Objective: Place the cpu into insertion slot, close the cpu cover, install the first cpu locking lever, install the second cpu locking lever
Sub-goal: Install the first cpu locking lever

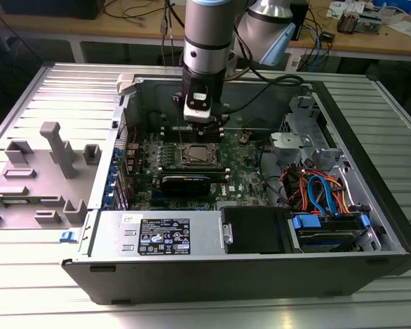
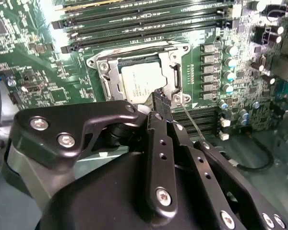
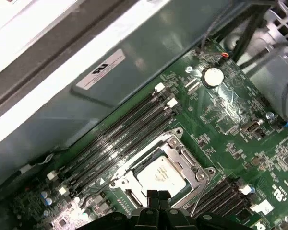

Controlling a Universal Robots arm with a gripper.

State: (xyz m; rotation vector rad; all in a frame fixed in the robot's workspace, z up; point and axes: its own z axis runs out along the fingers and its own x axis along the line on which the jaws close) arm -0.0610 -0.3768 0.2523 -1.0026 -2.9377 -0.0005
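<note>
The cpu lies flat in the insertion slot on the green motherboard. The cpu cover lies down around it, and the silver chip top shows through its opening. A thin metal locking lever slants up from the socket's edge. My gripper hangs just over that edge of the socket, fingers shut together with nothing between them, its tip right beside the lever's base.
Long black memory slots run along both sides of the socket. The open computer case walls in the board, with a power supply and coloured cables at the front. A grey fixture lies on the exterior view's left.
</note>
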